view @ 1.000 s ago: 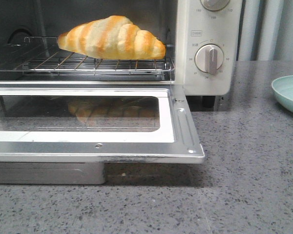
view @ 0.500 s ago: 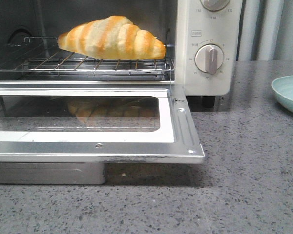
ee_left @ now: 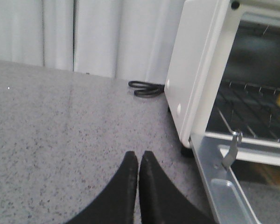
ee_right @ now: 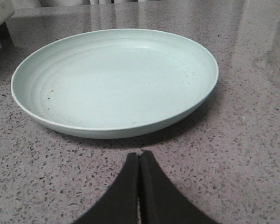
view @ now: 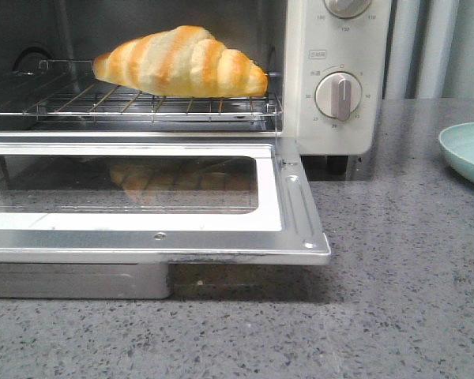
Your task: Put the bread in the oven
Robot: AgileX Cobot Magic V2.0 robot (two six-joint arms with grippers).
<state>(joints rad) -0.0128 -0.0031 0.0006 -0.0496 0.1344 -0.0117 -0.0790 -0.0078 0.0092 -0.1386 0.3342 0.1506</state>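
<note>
Nothing shifted over last second; bread [view: 180,61] sat on oven [view: 337,79] rack, door down; left hand [ee_left: 138,161] and right hand [ee_right: 140,161] closed, empty; placement likely done

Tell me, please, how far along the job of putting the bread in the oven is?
The main step looks done: the bread lies on the wire rack inside the oven. Nothing is in hand; the left tool and right tool are shut and empty. The door is open, and could be closed.

left hand [ee_left: 138,161]: matte black, curved tapered fingers | right hand [ee_right: 139,158]: same black tapered fingers
</note>
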